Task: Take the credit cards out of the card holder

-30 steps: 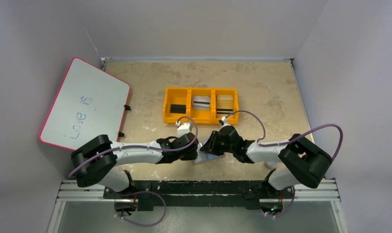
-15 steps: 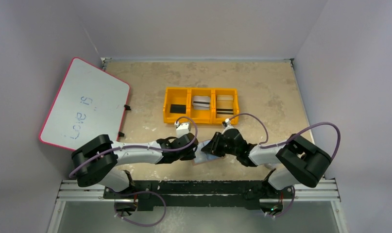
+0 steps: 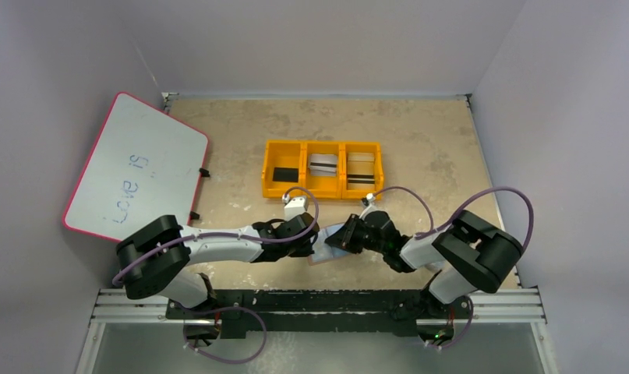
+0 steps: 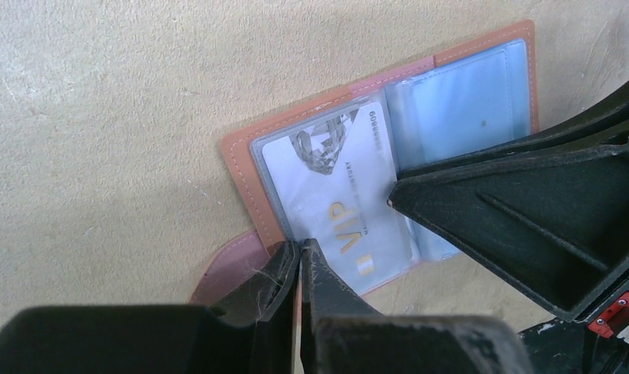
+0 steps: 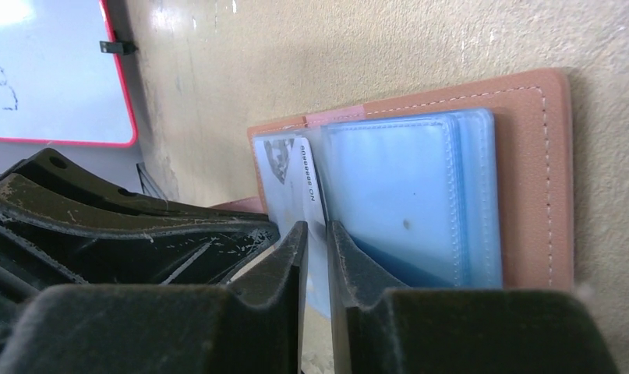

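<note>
- The left gripper (image 4: 299, 261) is clenched, its fingers almost meeting on the near edge of the card holder (image 4: 451, 109), with a sliver of brown leather showing between them.
- The right gripper (image 5: 316, 238) is narrowed to a slim gap and pinches the inner edge of a credit card (image 4: 334, 195), beside the fold.
- That card, pale and marked "VIP" in gold, lies in the clear sleeve on one half of the holder.
- The holder lies open and flat on the table (image 3: 420, 140), between the two arms, nearer the bases than the orange tray (image 3: 323, 143) and apart from it.
</note>
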`<state>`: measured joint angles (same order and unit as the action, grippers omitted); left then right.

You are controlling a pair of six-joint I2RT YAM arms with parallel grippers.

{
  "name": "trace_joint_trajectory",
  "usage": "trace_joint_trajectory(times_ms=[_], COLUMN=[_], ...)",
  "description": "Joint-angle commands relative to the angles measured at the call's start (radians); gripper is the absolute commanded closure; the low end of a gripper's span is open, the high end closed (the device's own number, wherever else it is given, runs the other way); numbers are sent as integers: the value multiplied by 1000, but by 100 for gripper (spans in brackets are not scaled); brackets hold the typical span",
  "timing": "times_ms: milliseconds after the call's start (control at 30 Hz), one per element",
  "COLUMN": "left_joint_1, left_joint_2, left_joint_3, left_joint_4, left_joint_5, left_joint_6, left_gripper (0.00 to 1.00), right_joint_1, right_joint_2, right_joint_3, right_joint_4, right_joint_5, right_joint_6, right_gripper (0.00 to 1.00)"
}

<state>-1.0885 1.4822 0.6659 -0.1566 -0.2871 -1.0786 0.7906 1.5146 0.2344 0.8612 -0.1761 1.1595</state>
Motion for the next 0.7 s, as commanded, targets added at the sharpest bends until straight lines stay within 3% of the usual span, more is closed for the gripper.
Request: trace_joint_trajectory(times_ms=[0, 167, 300, 367, 433, 667], left_joint_1=[-4, -4, -4, -3, -4, -4], left_joint_2=[73, 80, 79, 77, 70, 62], left_joint_3=[-4, -9, -8, -9, -7, 14], left_joint_4=[228, 252, 253, 252, 238, 105], left_joint_5=[76, 87, 88, 88, 79, -22], left_joint_6=[-18, -14, -10, -7, -2, -7], left_gripper=[100, 100, 100, 100, 100, 100], right_joint_1=[29, 30, 29, 30, 30, 21], right_joint_2=[21, 12, 26, 42, 58, -35], right_joint_3=[4, -19, -26, -22, -19, -37], right_joint_4=[95, 186, 239, 247, 262, 112], right_joint_5=[-137, -161, -187, -192, -194, -83], right_joint_6=[16, -2, -10, -11, -9, 0], right_gripper=[85, 94, 87, 99, 100, 100])
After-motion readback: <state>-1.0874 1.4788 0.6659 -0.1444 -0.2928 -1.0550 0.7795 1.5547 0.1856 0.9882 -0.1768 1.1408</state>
